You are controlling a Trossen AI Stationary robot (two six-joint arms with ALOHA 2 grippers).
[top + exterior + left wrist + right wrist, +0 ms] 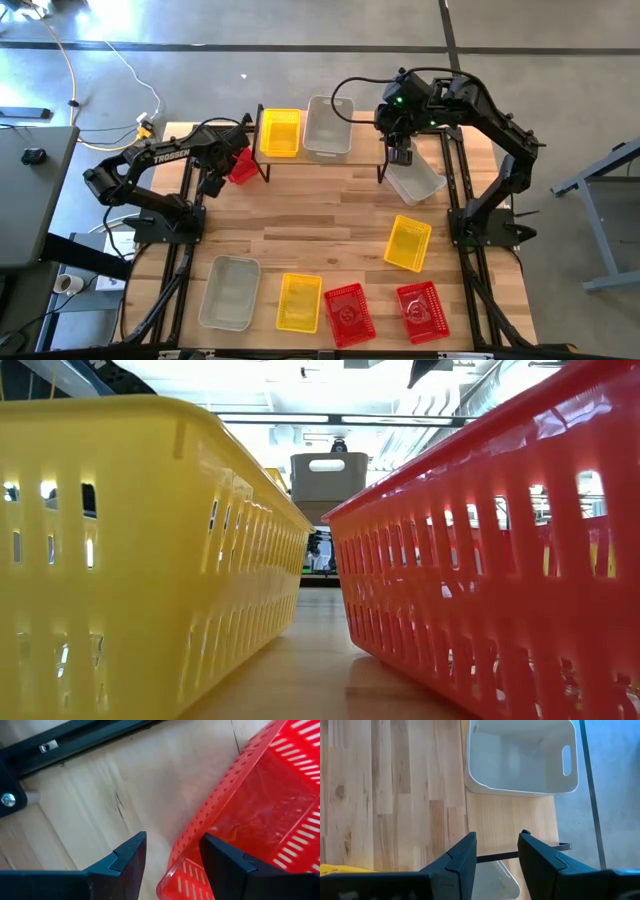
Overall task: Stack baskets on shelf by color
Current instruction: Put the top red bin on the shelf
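Yellow basket [140,550] and red basket [500,560] fill my low view. Left claw [172,855] straddles a red basket's rim [240,810] beside the shelf [370,140], fingers spread. Right claw [497,852] hangs spread above that shelf, near the grey basket [522,757].

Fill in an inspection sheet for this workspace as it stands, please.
Surface: light wooden tabletop, seven baskets loose on it.
Job's things: small black-legged wooden shelf carries a yellow plastic mesh basket and a grey-white plastic basket. Loose: red basket, grey-white basket, mid-table yellow basket; front row grey-white, yellow, two red.
Clutter: nothing seen.
Grippers: left gripper open, straddling the red basket's rim; right gripper open above the shelf's edge.
Cables: white and yellow cables on the floor.
Surroundings: grey floor; dark desk at left, metal frame at right.
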